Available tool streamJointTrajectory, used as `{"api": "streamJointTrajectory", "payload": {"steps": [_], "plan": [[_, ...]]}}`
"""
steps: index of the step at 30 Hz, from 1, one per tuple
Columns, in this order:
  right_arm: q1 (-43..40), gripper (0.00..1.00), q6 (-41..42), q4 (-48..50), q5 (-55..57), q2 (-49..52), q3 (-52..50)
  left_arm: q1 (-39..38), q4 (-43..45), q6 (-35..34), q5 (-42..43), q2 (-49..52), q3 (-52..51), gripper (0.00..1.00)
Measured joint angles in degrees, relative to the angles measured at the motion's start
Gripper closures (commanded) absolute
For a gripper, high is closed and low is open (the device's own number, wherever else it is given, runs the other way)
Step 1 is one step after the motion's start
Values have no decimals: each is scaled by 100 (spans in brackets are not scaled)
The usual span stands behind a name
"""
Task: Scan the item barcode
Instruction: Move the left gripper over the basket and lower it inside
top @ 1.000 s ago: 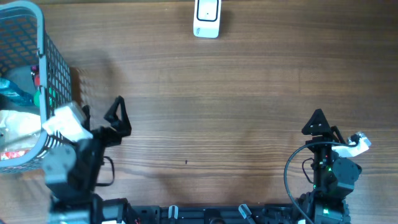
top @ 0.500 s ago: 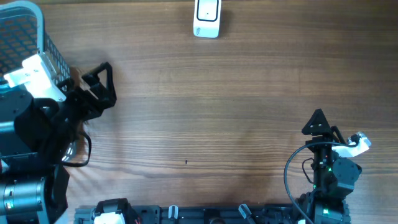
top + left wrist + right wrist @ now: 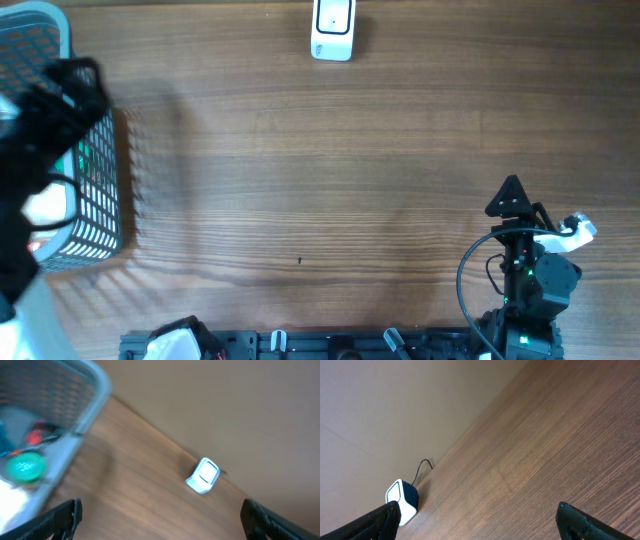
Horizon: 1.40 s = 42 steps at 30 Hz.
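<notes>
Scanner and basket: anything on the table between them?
Nothing. Between the scanner and the basket the table is bare wood, shown whole in the overhead view; the left wrist view agrees.

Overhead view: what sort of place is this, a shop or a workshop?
Probably a test bench set up like a shop checkout: a white barcode scanner sits at the far edge of a wooden table, and a grey mesh basket of goods stands at the left.

Brown wood-grain table [image 3: 400, 150] w/ plain beige wall [image 3: 395, 400] behind (soft, even light).
</notes>
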Motion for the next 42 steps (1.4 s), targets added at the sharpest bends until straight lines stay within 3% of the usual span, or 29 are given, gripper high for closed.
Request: {"api": "streamJointTrajectory", "payload": {"steps": [8,14,24,42], "plan": [[0,0,0,0,2,0,0,1493,-520,-66,-50,442,409,0],[0,0,0,-2,2,0,0,2186,-494,-691,-640,470,409,0],[0,0,0,0,0,0,0,2234,-389,-1305,-1886,822,437,0],[0,0,0,-2,0,0,0,2245,85,-2149,-2516,3211,442,0]]}}
